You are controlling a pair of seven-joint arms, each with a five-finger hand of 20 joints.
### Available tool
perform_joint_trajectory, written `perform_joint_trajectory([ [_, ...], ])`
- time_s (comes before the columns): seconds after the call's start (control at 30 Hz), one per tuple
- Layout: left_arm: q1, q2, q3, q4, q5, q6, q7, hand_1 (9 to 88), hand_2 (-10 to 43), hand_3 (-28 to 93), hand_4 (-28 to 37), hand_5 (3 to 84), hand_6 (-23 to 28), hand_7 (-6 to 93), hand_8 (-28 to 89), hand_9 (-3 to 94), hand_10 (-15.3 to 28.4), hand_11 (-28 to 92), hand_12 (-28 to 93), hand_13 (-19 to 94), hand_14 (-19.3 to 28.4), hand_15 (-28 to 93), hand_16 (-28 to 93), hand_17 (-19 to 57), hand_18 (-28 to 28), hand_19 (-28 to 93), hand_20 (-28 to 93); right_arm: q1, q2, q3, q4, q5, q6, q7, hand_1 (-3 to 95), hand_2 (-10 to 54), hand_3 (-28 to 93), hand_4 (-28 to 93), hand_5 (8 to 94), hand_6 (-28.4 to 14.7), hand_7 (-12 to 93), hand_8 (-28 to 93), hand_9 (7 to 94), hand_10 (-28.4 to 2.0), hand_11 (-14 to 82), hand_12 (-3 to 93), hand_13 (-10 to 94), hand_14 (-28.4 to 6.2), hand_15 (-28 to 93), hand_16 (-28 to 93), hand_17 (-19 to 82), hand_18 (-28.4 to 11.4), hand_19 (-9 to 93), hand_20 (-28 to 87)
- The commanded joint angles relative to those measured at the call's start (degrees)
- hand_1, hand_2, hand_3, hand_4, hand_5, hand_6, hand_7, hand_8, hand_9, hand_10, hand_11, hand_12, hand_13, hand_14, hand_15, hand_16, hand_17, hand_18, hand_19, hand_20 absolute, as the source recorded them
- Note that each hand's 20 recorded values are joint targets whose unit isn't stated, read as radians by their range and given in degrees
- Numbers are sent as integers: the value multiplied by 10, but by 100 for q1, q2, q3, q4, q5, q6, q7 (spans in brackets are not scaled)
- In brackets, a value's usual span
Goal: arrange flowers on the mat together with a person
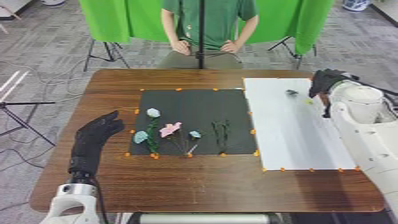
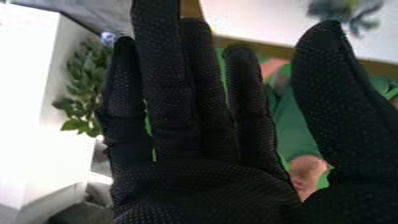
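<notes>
Head view: left hand (image 1: 91,140) open, fingers relaxed, beside the dark mat (image 1: 191,100). Mat holds pink flower (image 1: 170,129), pale flower (image 1: 154,112), two light-blue flowers (image 1: 140,136), green stems (image 1: 225,132). Right hand (image 1: 329,82) at outer far edge of white sheet (image 1: 293,130); small grey-blue flower (image 1: 291,92) lies on the sheet near that hand.

Right wrist view: right hand (image 2: 200,190) open, fingers straight, thumb apart, nothing gripped. Leafy plant (image 2: 84,85) in background.

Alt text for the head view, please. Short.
Flowers lie on a dark mat on a brown table: one pink flower among pale blue ones, plus green stems. The robot's right hand is at the white sheet's far right corner; its left hand is left of the mat.
</notes>
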Motion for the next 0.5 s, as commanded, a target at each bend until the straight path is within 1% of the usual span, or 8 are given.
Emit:
perform_joint_trajectory([
  [0.03,-2,-29,16,41,10,-12,-32,281,32,652,-208,491,48,157,-60,484,142,221,134,387,198,246,2,81,156,187,192,-102,-231,-25,139,-98,-178,48,364,-95,741,-237,534,32,156,-97,686,-124,171,205,756,-81,327,283,350,-187,662,487],
  [0.17,-6,-36,14,46,13,-14,-29,282,32,651,-208,491,48,157,-61,485,143,221,134,387,198,246,2,81,156,187,192,-255,-262,28,150,-139,-184,35,371,-95,746,-244,535,34,159,-99,694,-122,170,203,761,-79,329,285,349,-187,668,490],
  [0.2,-12,-35,7,52,9,-34,-39,282,32,651,-208,491,48,157,-61,485,143,221,134,387,199,246,3,81,156,187,192,-302,-268,28,150,-165,-174,75,373,-95,747,-246,535,34,160,-99,696,-121,169,203,763,-78,329,286,349,-188,669,491],
  [0.33,0,-31,-3,53,0,-48,-52,281,31,653,-208,491,47,158,-61,486,143,221,134,387,199,247,3,81,156,187,192,-461,-339,75,238,-408,-127,175,399,-95,752,-258,574,52,171,-114,707,-112,169,200,772,-73,339,300,348,-190,674,503],
  [0.43,-7,-30,-12,59,0,-65,-49,282,32,652,-209,491,47,158,-61,486,143,221,134,388,197,247,3,81,156,187,192,-664,-355,141,276,-360,272,239,432,-95,751,-265,601,60,182,-127,720,-109,168,197,780,-70,340,307,355,-188,674,509],
  [0.47,0,-27,-13,54,-2,-53,-48,282,32,652,-209,491,47,158,-61,486,143,221,135,388,197,246,3,81,156,187,192,-731,-355,143,268,-309,420,270,453,-95,740,-269,616,63,189,-134,730,-106,171,197,788,-65,331,344,361,-188,677,515],
  [0.5,6,-29,-23,51,-7,-55,-47,282,32,651,-209,491,48,157,-61,486,143,221,134,388,197,246,3,81,156,187,192,-796,-355,125,280,-268,660,311,480,-95,725,-274,633,65,195,-138,748,-101,157,227,801,-56,312,394,366,-188,683,524],
])
